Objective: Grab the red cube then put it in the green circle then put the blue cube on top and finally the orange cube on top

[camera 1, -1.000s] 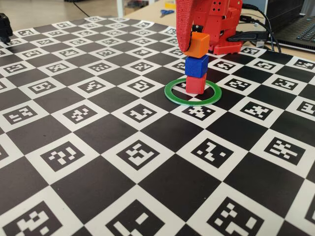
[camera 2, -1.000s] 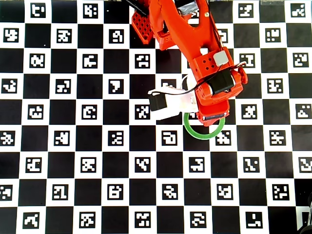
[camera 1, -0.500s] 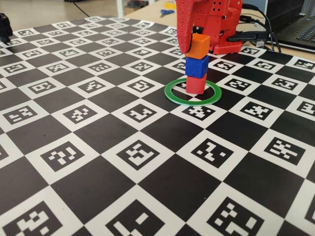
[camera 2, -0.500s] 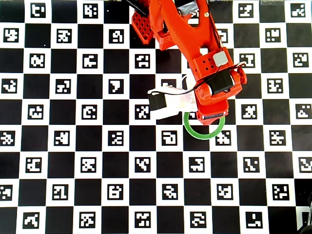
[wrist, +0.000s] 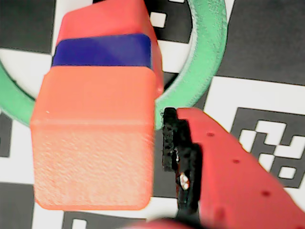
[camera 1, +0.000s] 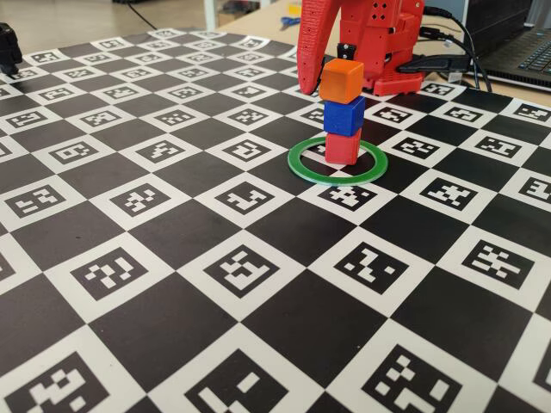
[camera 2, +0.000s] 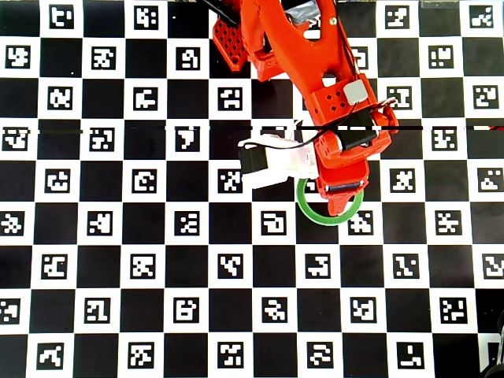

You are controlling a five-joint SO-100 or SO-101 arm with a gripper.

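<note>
A three-cube stack stands inside the green circle: the red cube at the bottom, the blue cube on it, the orange cube on top. My gripper straddles the orange cube and is open; one red finger stands clear to its right. In the wrist view the orange cube fills the left, with blue and red below it and the green circle around them. The black pad sits just right of the cube with a thin gap. From overhead the arm hides the stack.
The checkerboard mat with printed markers covers the table. The arm's red base stands right behind the stack. Cables and a laptop lie at the back right. A white wrist camera juts left of the gripper.
The jaws have opened: the right finger swung away from the orange cube, which now rests on the blue cube by itself. The stack has not shifted.
</note>
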